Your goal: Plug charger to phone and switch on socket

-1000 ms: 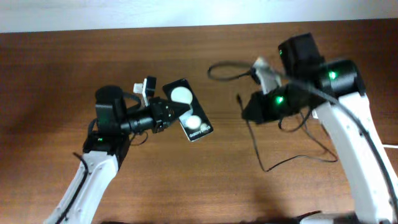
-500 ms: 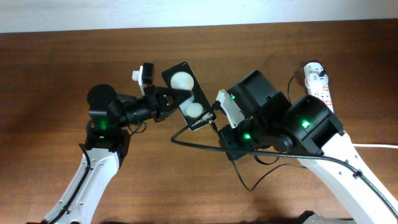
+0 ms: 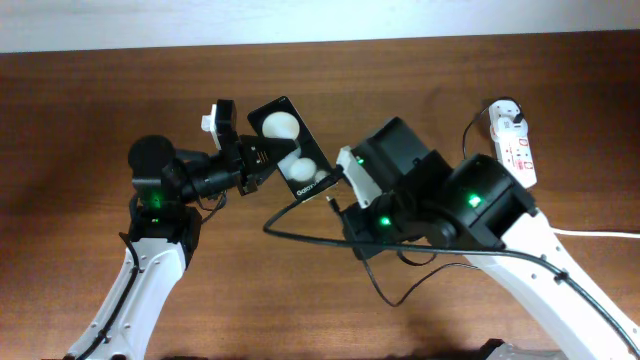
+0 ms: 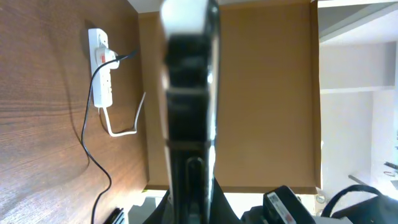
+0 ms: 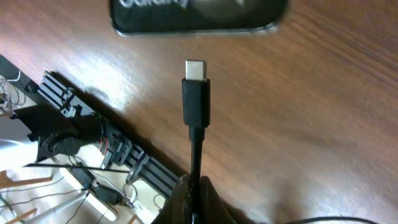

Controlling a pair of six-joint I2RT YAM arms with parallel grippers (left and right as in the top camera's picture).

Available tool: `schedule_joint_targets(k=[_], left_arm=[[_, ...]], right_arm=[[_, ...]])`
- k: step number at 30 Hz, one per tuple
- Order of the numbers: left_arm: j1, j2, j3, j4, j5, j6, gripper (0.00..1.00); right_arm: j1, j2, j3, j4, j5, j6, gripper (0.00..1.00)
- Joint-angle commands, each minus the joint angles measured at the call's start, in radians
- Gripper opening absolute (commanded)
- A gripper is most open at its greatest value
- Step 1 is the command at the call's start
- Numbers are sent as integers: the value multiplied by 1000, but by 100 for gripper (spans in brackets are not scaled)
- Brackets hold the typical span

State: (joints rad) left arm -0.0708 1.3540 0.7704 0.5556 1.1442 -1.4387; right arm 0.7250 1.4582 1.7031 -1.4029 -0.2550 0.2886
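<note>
Charger (image 5: 196,102), clamped in right gripper (image 5: 194,194), is now brought near phone (image 3: 305,172), pinched in left gripper (image 3: 270,155). Tip (image 5: 195,70) must be squared to phone at 12 o'clock.

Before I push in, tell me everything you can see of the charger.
The charger is a thin black cable ending in a black moulded plug with a silvery tip. The right pincer is shut on the cable just behind the plug, tip aimed at the lettered end of the phone, not touching. Slack loops away towards the socket.
</note>
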Motion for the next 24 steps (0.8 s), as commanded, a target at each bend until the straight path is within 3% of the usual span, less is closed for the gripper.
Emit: schedule_joint_targets(k=[1,24], left_arm=[[2,-10,14,13,-7,-8,0],[2,-10,14,12,1,-17,0]], right_arm=[[8,18,-5,9,-5,6,4],[8,22,-5,32,-26,8,4]])
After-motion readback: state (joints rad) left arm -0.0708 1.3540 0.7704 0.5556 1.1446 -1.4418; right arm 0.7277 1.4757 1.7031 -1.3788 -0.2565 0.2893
